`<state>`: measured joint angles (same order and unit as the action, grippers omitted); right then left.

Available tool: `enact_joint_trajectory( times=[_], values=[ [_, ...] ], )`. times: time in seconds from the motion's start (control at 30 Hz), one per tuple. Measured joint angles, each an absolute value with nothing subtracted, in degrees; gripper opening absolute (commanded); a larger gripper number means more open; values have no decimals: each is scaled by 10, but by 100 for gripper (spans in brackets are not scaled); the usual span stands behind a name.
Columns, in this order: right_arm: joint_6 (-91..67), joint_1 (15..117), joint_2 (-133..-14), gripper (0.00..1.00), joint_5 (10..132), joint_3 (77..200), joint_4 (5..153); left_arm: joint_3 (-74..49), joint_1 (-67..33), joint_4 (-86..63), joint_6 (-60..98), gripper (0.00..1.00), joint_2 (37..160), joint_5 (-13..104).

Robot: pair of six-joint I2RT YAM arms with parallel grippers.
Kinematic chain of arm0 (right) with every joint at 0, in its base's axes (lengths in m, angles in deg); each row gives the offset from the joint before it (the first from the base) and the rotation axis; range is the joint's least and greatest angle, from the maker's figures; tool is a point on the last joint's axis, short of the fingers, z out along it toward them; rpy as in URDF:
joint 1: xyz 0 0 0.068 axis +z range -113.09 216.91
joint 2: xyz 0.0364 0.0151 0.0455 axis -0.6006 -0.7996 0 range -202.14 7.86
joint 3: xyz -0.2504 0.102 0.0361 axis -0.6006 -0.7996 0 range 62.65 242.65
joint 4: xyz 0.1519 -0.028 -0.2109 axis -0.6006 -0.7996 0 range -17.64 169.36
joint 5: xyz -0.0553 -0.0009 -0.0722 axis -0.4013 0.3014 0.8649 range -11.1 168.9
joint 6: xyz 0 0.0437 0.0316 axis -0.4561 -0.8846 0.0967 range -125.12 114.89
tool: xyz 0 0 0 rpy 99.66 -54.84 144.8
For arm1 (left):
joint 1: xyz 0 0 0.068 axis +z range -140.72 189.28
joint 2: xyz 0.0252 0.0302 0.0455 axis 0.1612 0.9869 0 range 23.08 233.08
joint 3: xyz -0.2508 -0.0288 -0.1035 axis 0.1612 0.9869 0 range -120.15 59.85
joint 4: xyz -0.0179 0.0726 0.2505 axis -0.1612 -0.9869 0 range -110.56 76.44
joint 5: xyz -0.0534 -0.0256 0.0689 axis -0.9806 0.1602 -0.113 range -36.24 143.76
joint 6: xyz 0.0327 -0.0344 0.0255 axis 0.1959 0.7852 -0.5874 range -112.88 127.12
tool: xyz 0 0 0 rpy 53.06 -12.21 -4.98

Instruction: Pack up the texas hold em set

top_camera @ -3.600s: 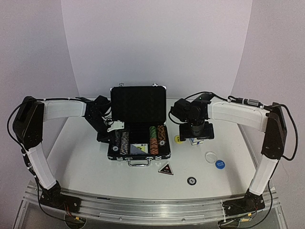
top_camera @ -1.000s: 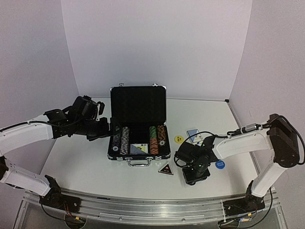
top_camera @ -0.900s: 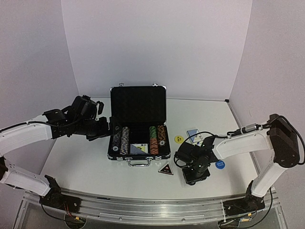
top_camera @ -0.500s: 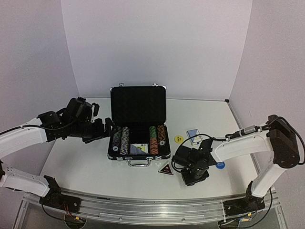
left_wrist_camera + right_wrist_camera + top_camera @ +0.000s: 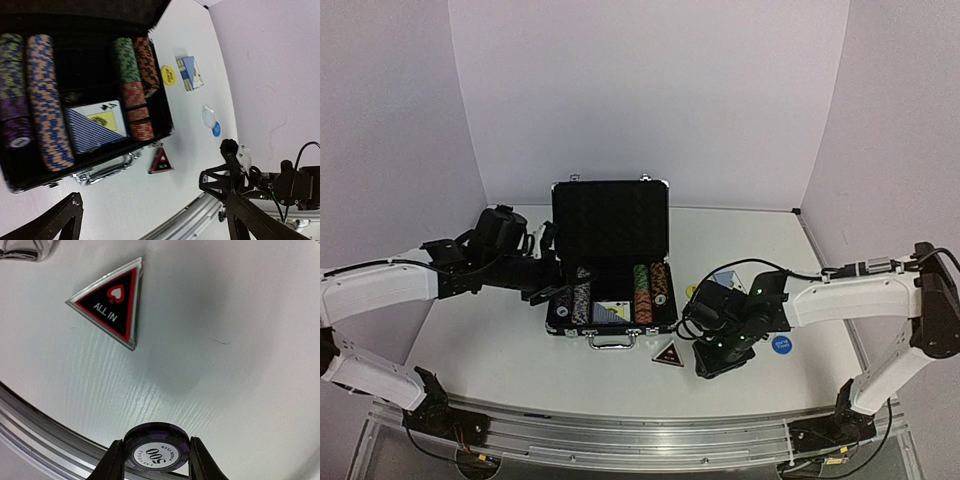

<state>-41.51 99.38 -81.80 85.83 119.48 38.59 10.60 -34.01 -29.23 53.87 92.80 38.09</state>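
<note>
purple chip [image 5: 156,448] pinched in my right gripper [image 5: 156,456], near the table's [image 5: 500,340] front edge.
the triangle marker [image 5: 111,300] lies close by, just before the open case [image 5: 610,222]; chips [image 5: 47,100] and a card deck [image 5: 95,127] sit inside, and my left gripper [image 5: 152,222] hangs wide open at its left end.

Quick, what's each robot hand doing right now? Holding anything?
Left gripper: jaws open, holding nothing.
Right gripper: jaws closed on a round purple poker chip marked 500.
</note>
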Motion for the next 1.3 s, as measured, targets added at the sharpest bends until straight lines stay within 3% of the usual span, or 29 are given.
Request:
enact_joint_trajectory(
  times=[0.23,0.6,0.97,1.3],
  values=[
    [-357,995,-803,6,796,1234,358,116,-346,-91,641,92,1117,178],
    [-270,1000,-790,6,747,1290,315,49,-425,134,794,81,1355,-22],
    [-225,1000,-803,6,739,1312,294,7,-458,284,900,64,1422,-98],
    [-205,1000,-810,6,739,1320,286,-12,-479,305,915,53,1440,-140]
  ],
)
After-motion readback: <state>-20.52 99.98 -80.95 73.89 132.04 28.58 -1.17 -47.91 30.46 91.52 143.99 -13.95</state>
